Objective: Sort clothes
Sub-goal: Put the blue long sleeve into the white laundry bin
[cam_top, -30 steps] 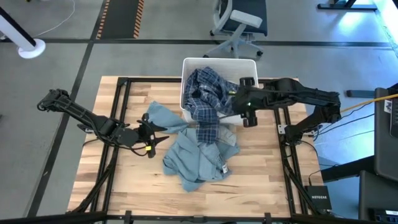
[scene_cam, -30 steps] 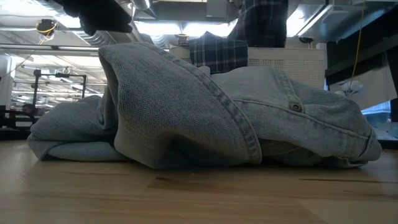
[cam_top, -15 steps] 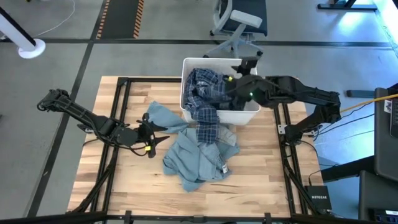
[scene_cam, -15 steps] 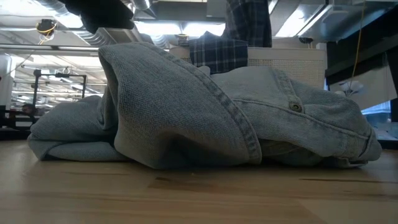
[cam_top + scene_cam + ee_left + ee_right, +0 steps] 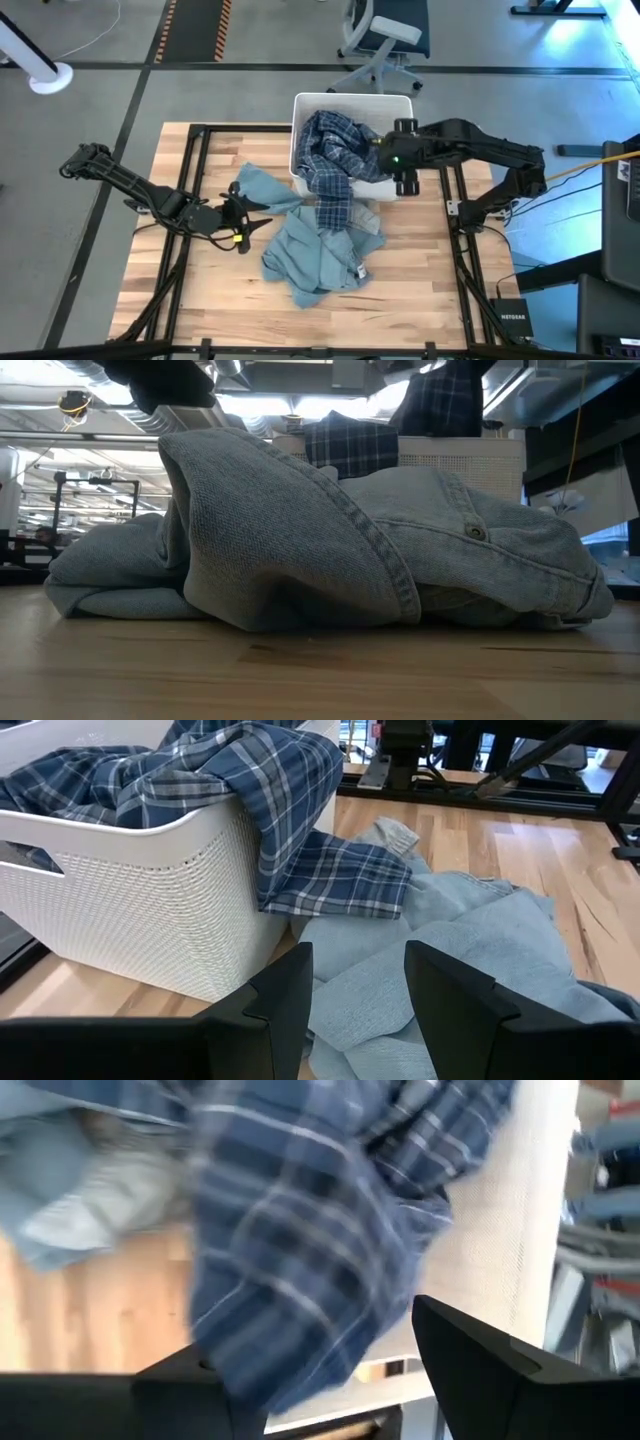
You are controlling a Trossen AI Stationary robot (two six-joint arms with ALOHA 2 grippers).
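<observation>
Above: my right gripper (image 5: pixel 400 160) hovers part open by the soft plaid shirt (image 5: pixel 330 160) over the perforated white bin (image 5: pixel 300 130); my left gripper (image 5: pixel 243 225) stands parted beside crumpled blue-grey fabric (image 5: pixel 320 250).

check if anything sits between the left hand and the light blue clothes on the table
Nothing visible does. The left hand is open at the edge of the light blue clothes, with only bare table around it. The plaid shirt hangs from the white bin farther off.

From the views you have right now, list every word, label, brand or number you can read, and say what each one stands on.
"NETGEAR": on the small black box on the floor beside the table's near right corner.
A small tag on the grey-blue garment: too small to read.
Nothing readable on the bin or the plaid shirt.
</observation>
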